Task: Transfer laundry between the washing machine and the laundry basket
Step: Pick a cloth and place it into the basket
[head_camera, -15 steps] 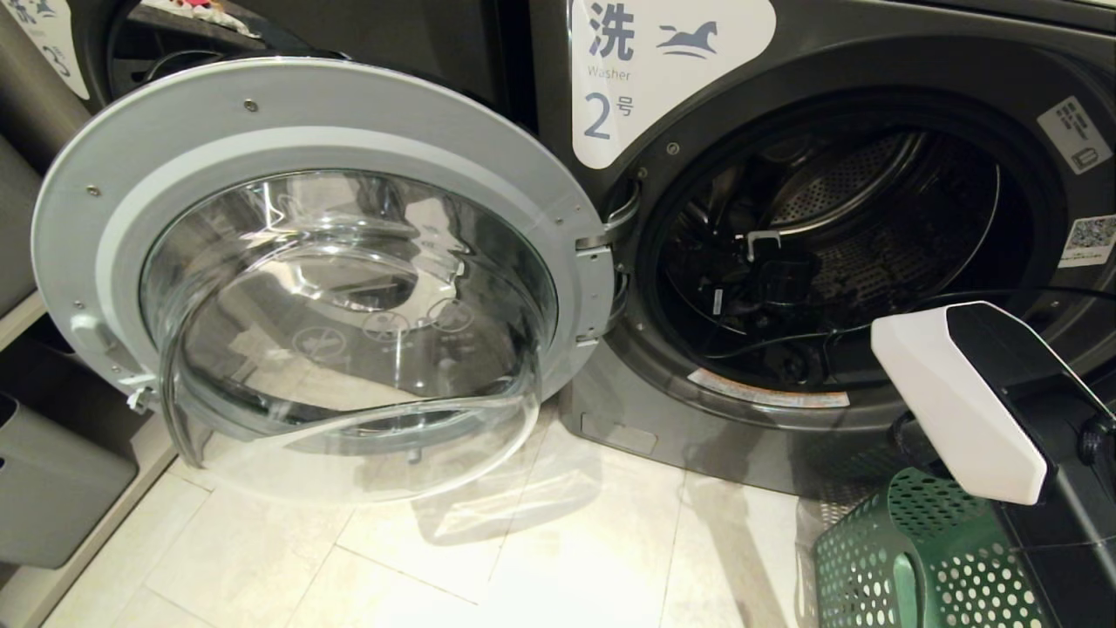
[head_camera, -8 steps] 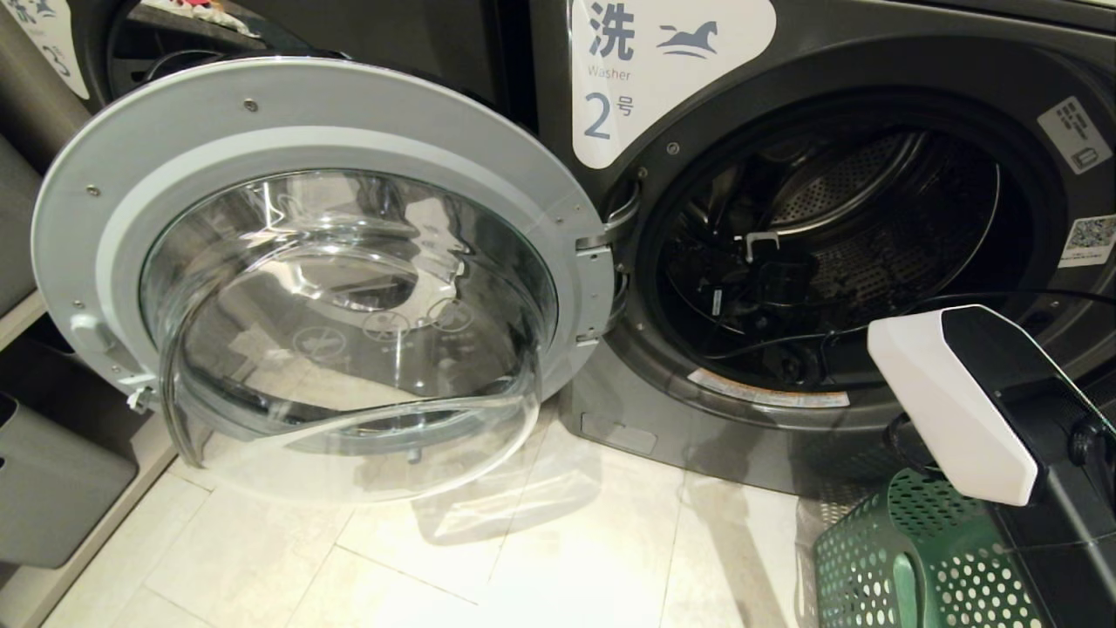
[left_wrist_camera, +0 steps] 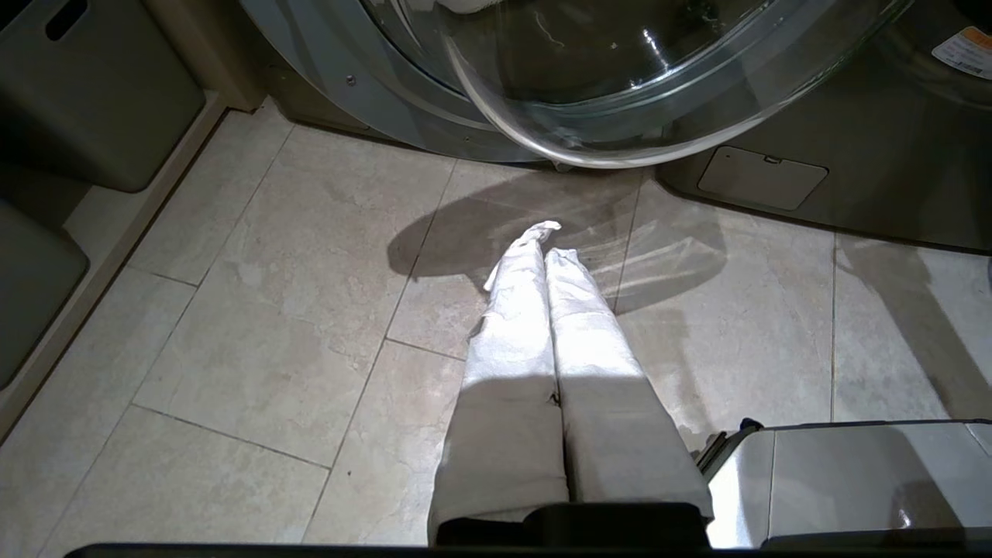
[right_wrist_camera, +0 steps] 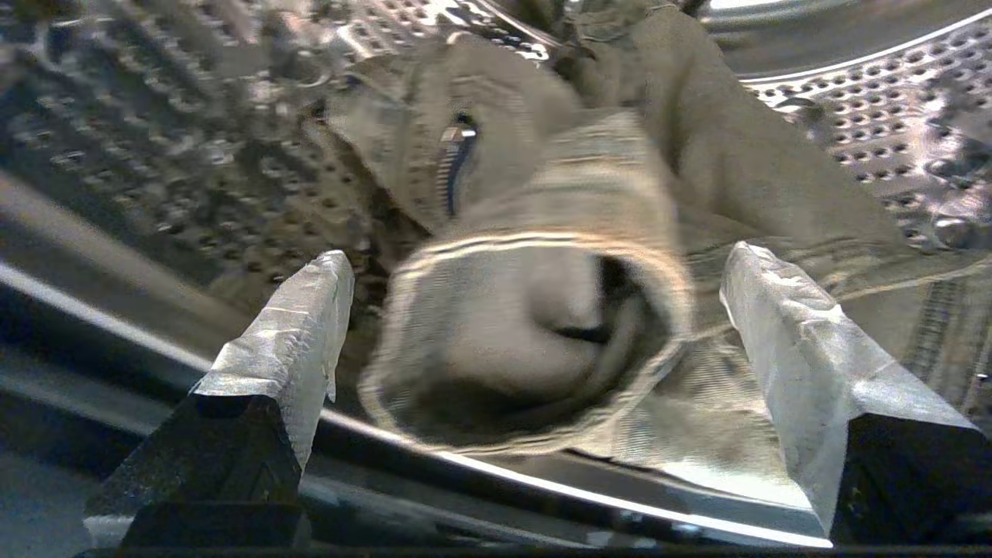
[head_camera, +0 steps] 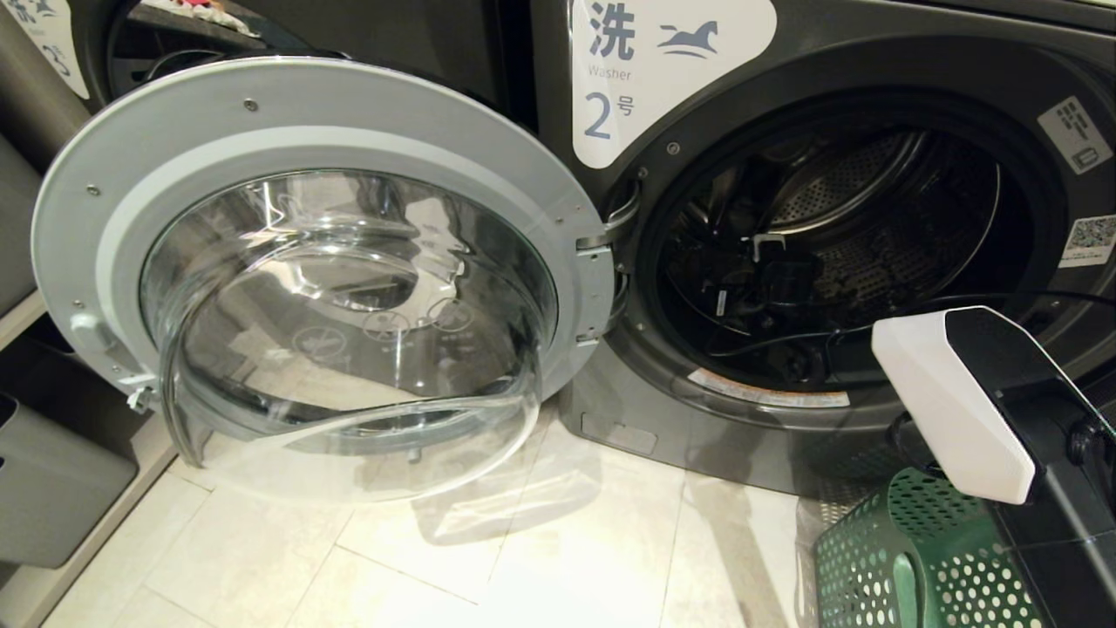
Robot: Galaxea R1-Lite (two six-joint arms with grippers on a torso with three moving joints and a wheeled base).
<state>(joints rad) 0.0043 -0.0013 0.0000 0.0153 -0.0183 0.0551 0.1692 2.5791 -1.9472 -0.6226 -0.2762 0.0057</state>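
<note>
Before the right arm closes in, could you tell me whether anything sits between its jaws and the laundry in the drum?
Nothing visible does. The right gripper stands open inside the washing machine, and the laundry bulges directly into the gap between its jaws, with only perforated drum wall around it.

Look down at the floor (head_camera: 523,558): pale stone-look tiles with thin grout lines, carrying soft shadows and bright streaks of light near its middle. On your far left you'll see a grey bin (head_camera: 52,488) standing on a low pale ledge (head_camera: 96,532) that runs along the floor's left edge; the left wrist view shows the same bin (left_wrist_camera: 101,85) with a dark slot near its top. Far back at the upper left, a second dark machine (head_camera: 392,35) stands, with a partly seen white label (head_camera: 52,35) beside it at the left edge.
</note>
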